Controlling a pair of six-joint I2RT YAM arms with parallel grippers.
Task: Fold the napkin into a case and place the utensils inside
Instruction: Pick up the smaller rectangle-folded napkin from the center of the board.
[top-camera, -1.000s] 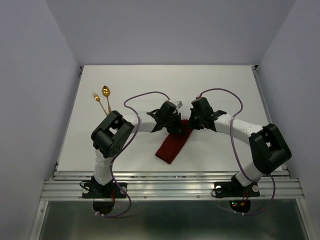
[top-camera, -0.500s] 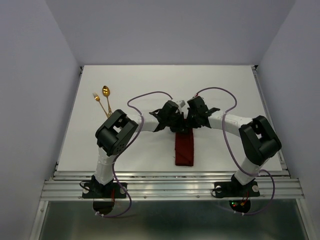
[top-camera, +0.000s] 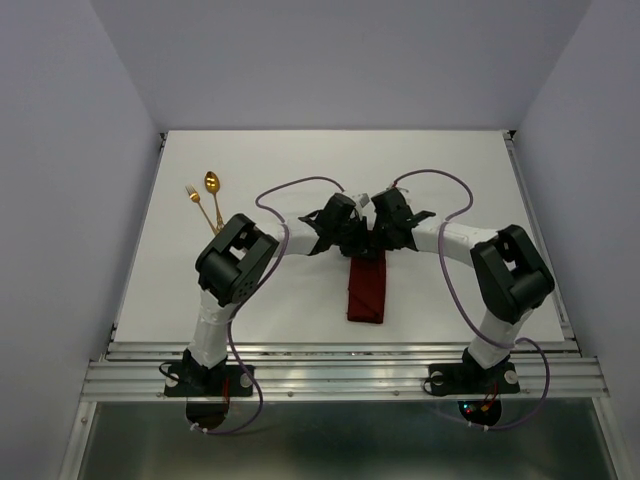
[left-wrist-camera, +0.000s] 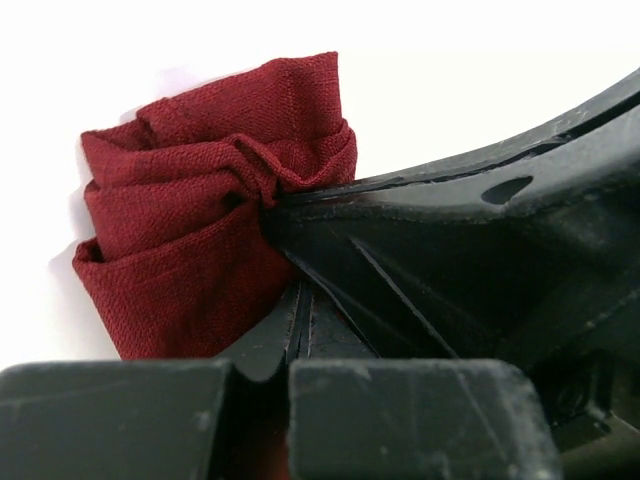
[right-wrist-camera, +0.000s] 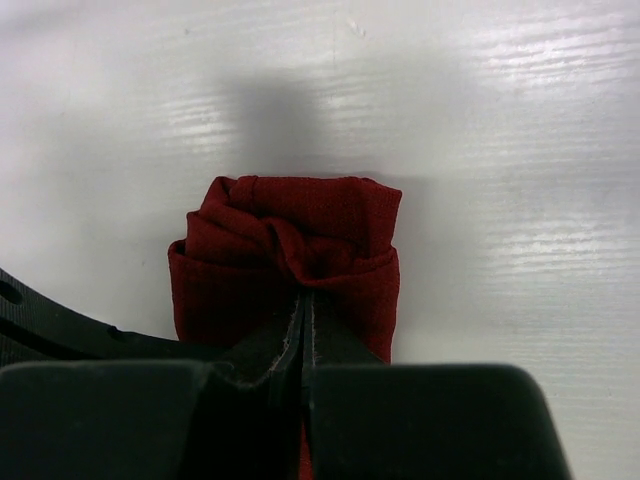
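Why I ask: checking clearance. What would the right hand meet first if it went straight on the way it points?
The bunched end of the dark red cloth napkin, which the shut right hand is pinching; beyond it, probably just the white table, though depth is unclear.

left pincer (left-wrist-camera: 272, 200): clamped | right pincer (right-wrist-camera: 303, 290): clamped | both side by side

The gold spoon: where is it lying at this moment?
In the top view, the spoon lies at the far left of the table, just right of the fork, beyond the left arm.
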